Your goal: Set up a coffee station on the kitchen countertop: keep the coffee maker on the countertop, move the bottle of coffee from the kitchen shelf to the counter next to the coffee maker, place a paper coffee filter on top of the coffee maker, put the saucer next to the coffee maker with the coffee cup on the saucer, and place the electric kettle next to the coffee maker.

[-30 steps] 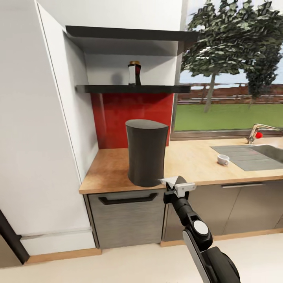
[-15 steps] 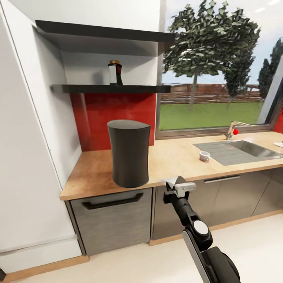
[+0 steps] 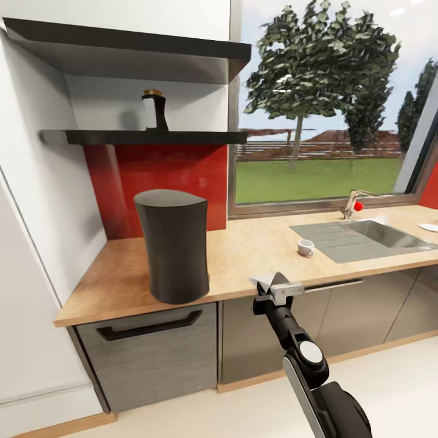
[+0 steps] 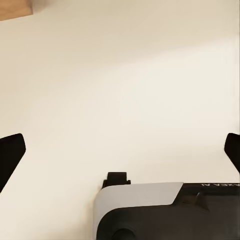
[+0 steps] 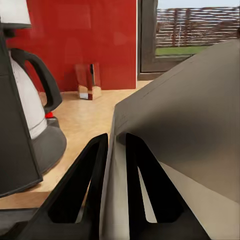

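The long tan countertop (image 3: 267,249) ran from the red back wall past the sink, and the coffee maker (image 3: 172,246) stood near its left end, already where the task wanted it. Above it, the black shelf (image 3: 146,137) carried the bottle of coffee (image 3: 154,110), not yet brought down. The coffee cup (image 3: 305,247) sat alone on the counter beside the sink, well apart from the machine.

The right gripper (image 3: 272,286) hovered just in front of the counter edge, its fingers (image 5: 85,185) pressed together on the paper coffee filter (image 5: 190,150), a thin pale sheet gripped by one edge, probably so it could be laid over the machine's top. The left gripper's fingers (image 4: 11,155) were spread wide over bare floor, holding nothing.
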Controlling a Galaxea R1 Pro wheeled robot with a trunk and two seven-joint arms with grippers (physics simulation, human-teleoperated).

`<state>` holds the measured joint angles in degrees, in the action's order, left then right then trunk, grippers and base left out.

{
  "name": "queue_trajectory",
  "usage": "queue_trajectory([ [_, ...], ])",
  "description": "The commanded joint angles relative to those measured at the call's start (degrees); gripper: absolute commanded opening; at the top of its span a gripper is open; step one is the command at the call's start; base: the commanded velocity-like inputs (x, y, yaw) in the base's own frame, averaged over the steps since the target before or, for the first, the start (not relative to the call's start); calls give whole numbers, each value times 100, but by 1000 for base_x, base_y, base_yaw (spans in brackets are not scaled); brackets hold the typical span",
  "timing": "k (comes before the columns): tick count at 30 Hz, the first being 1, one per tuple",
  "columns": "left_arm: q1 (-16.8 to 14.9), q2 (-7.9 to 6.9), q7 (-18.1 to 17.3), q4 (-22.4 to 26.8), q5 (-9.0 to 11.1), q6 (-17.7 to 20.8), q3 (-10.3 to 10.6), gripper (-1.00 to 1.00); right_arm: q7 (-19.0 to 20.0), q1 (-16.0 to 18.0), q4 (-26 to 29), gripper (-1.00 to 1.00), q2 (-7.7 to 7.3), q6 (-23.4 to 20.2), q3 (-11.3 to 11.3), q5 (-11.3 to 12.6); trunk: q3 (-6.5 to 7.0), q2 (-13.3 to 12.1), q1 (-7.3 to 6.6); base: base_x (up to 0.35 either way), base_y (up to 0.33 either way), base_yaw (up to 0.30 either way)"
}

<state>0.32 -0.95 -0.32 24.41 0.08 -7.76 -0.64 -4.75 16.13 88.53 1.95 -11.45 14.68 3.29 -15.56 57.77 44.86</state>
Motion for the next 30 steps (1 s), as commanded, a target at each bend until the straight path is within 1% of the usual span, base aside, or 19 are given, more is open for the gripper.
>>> queue_trajectory([
  [1,3,0,-3,11,1,-6,-6,100,-34,4,6,-100,-2,-24,10,58,-6,4,3,198,-277,0],
  [10,3,7,-1,11,1,-6,-6,100,-39,4,6,-100,0,-24,9,55,-6,4,3,187,-285,13],
  [21,3,7,3,11,1,-6,-6,100,-43,4,6,-100,1,-24,17,50,-6,4,3,148,-299,187],
  [30,3,7,5,11,1,-6,-6,100,-43,4,6,-100,2,-26,17,49,-6,4,3,142,-300,27],
])
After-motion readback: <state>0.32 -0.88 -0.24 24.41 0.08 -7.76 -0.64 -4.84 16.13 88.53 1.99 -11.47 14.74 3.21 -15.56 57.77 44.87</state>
